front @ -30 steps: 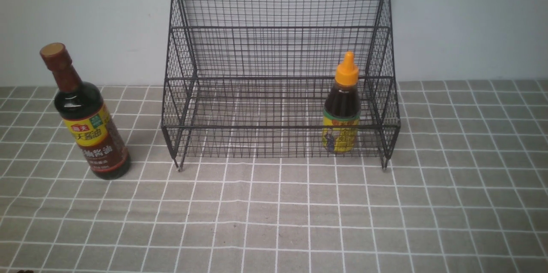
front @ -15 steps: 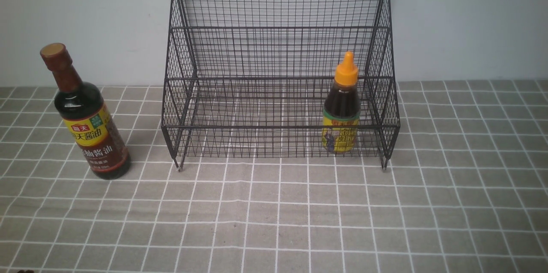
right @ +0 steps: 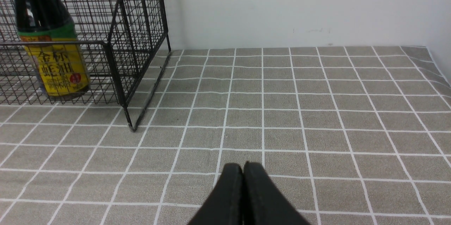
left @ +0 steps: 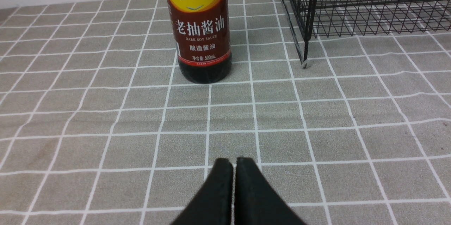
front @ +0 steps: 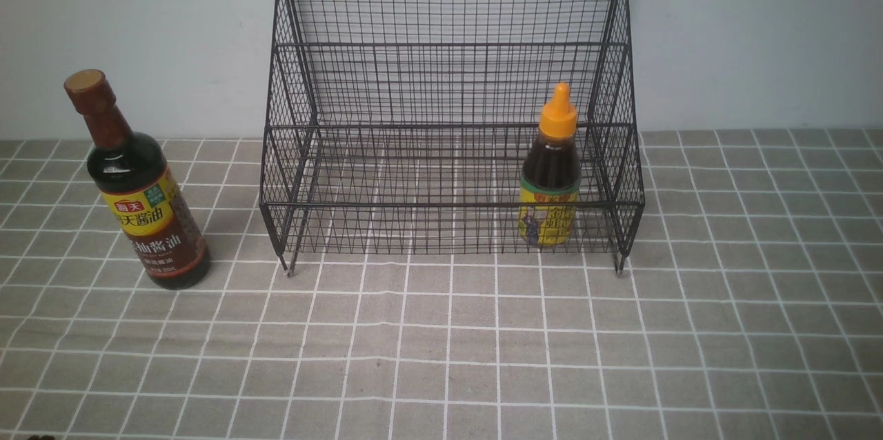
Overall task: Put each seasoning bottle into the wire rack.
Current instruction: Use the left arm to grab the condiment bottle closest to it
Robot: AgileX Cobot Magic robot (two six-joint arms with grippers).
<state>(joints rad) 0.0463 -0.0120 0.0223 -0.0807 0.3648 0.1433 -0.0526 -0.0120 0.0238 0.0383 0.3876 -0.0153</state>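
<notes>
The black wire rack (front: 448, 5) stands against the back wall at the middle. Inside its lower tier, at the right end, a short dark bottle (front: 550, 174) with an orange nozzle cap stands upright; the right wrist view shows this short bottle (right: 49, 45) behind the mesh. The tall bottle (front: 138, 192) with brown cap and yellow-and-maroon label stands upright on the cloth left of the rack. My left gripper (left: 234, 161) is shut and empty, low over the cloth, some way short of the tall bottle (left: 201, 31). My right gripper (right: 243, 165) is shut and empty, right of the rack (right: 119, 41).
A grey checked cloth (front: 448, 357) covers the table up to the pale wall (front: 759, 33). In the right wrist view the cloth ends at a side wall (right: 440, 24). Neither arm shows in the front view.
</notes>
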